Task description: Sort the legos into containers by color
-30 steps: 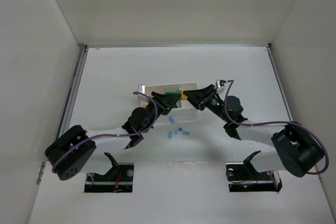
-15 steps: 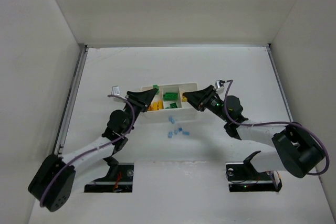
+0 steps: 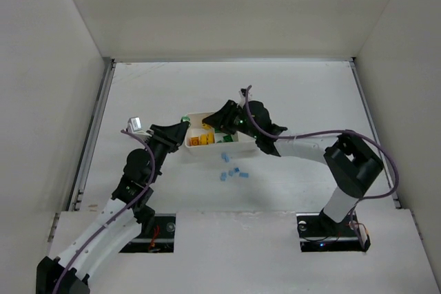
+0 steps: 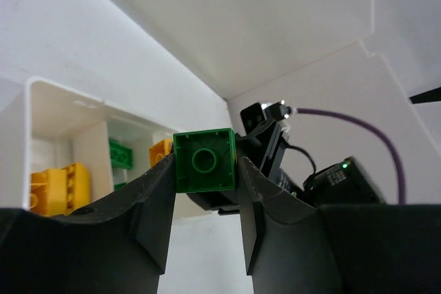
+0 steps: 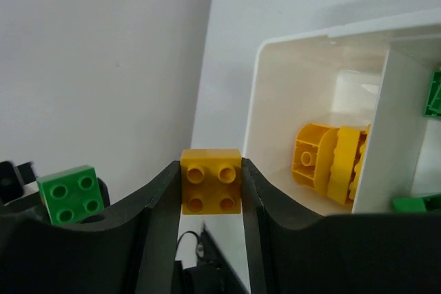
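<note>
Green plastic on my left side: the left tool (image 3: 176,131) is pinching a green brick (image 4: 204,160) by two opposite faces, its hollow underside toward the wrist camera. The brick is held off the bench (image 3: 310,87), just outside the 9 o'clock end of the white tray (image 3: 207,151).

From overhead the tray lies mid-bench, its long side running from 9 to 3 o'clock. Its 9 o'clock compartment holds several yellow bricks (image 3: 199,140) and the middle one holds green bricks (image 3: 225,138). The 3 o'clock compartment is partly hidden under the right arm (image 3: 303,144), so I can't tell what is in it.

The right tool (image 5: 211,178) lies across the tray from 3 o'clock, clamped on a yellow brick (image 5: 211,180) with its studs toward the wrist camera. That brick is in the air over the tray's 9 o'clock compartment, close to the green one but apart from it.

At the tray's 6 o'clock a few light blue bricks (image 3: 231,173) lie loose on the bench, near the tray but not touching it.
</note>
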`<state>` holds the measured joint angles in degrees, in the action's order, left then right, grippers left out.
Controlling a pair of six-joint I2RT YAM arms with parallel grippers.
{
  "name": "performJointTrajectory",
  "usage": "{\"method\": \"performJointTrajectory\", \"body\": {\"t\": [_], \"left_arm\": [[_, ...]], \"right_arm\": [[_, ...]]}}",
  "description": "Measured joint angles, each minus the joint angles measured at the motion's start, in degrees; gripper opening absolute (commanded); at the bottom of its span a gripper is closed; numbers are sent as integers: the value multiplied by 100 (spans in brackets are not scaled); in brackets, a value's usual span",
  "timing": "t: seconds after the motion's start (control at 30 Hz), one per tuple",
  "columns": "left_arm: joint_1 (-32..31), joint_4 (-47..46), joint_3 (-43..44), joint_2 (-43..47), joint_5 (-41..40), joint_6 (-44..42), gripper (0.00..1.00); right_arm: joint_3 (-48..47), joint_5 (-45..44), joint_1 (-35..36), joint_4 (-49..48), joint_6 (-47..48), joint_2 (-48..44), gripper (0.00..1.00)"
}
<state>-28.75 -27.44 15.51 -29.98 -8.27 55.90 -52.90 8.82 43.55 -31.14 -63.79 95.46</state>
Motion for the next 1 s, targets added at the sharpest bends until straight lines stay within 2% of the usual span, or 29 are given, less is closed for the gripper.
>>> {"method": "performJointTrajectory", "body": {"t": [0.13,0.27,0.33,0.43,0.5,0.6,0.67,0.8,1.0], "left_arm": [[2,455,4,26,-70,-210,10],[2,697,57,11,-120,-380,10],[0,750,122,-33,-129,-450,10],[-9,758,216,-181,-168,-529,10],[-57,754,295,-363,-208,-581,10],[-278,704,483,-879,-260,-691,11],[-494,660,671,-1340,-297,-793,11],[-1012,629,1239,-2487,-385,-1130,12],[-1534,651,2122,-3906,-503,-1705,16]], "right_arm": [[-476,-282,160,581,291,387,54],[-752,-444,205,988,498,575,64],[-813,-518,223,1097,579,581,64],[-758,-614,219,1139,664,481,59],[-516,-680,173,1106,728,214,49],[127,-767,7,1084,833,-520,28],[540,-852,-179,1040,909,-1069,21],[1250,-1060,-424,970,1108,-1945,19],[2055,-1303,-297,1250,1502,-2741,23]]}}
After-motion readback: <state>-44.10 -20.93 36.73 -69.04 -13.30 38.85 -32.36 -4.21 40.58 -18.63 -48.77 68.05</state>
